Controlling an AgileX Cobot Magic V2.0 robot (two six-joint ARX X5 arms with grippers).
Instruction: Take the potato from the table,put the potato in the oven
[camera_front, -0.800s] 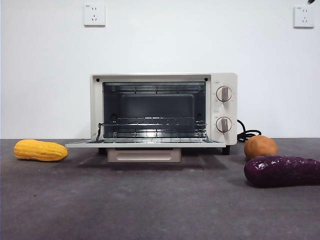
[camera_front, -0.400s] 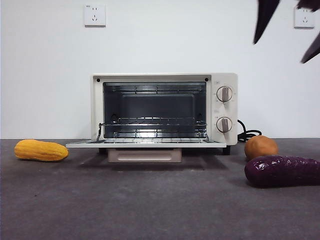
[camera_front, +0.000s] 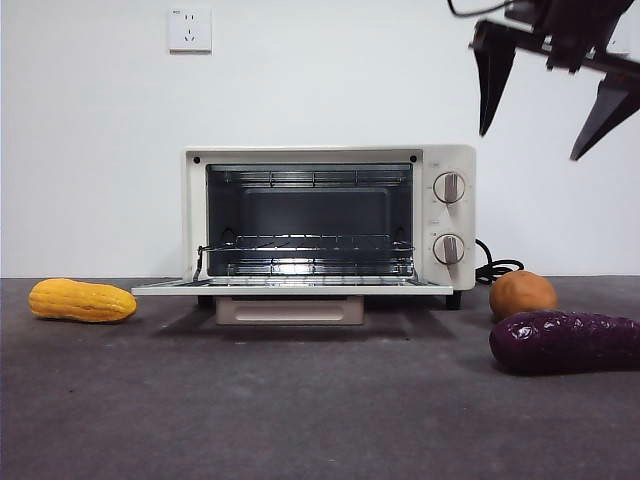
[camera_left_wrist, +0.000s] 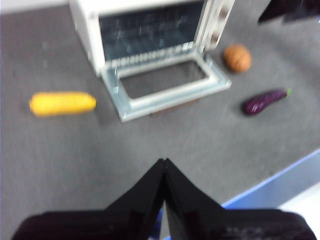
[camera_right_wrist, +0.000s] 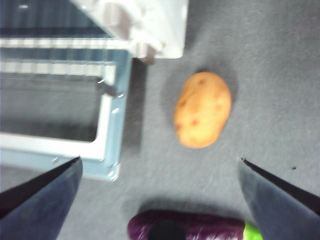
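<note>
High at the front view's one o'clock, the right gripper (camera_front: 545, 100) hangs with jaws spread wide, well above the potato (camera_front: 521, 294). That potato rests on the table (camera_front: 300, 400) at four o'clock, beside the open oven (camera_front: 328, 225). Left gripper (camera_left_wrist: 163, 162): pressed together.

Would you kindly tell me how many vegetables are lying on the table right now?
3: the corn cob lies off the oven's left side; the potato sits beside the knob side; the eggplant lies just in front of the potato. None looks hidden.
</note>
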